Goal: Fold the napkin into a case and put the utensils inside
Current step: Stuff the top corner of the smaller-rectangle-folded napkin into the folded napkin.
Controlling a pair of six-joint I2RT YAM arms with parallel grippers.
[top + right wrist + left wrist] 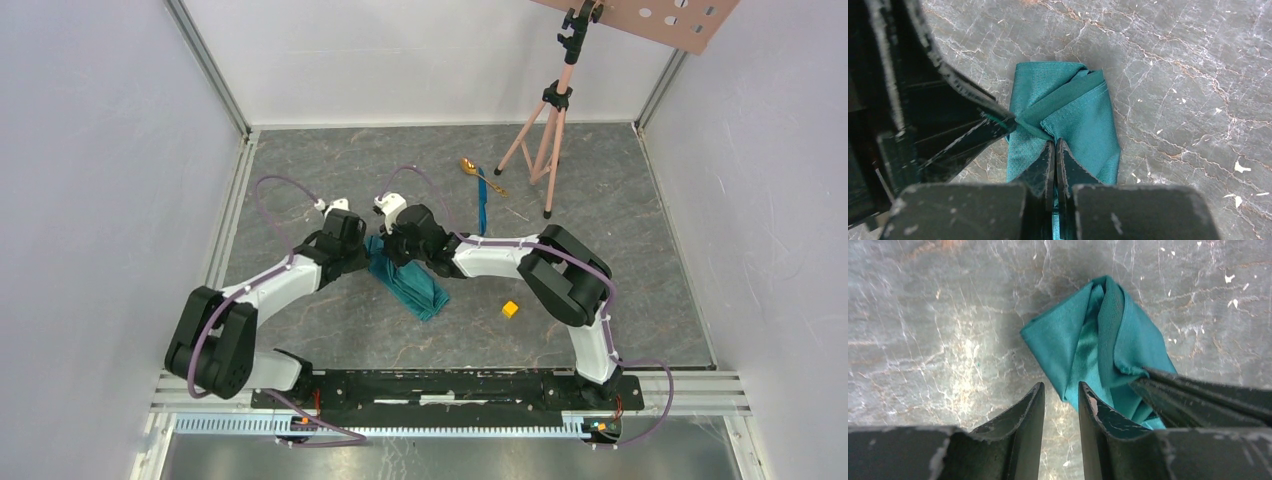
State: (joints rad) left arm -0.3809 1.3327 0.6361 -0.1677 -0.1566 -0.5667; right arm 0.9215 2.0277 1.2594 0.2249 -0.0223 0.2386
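Note:
The teal napkin lies as a narrow folded bundle in the middle of the table. My right gripper is shut on a fold of the napkin near the bundle's upper end. My left gripper is open with a narrow gap, and a corner of the napkin shows between its fingers. More of the napkin lies just ahead of its right fingertip. Both grippers meet over the cloth's upper end in the top view. The gold spoon and the blue knife lie together farther back, apart from the cloth.
A small yellow cube sits right of the napkin. A pink tripod stands at the back right, close to the utensils. White walls enclose the grey marbled table.

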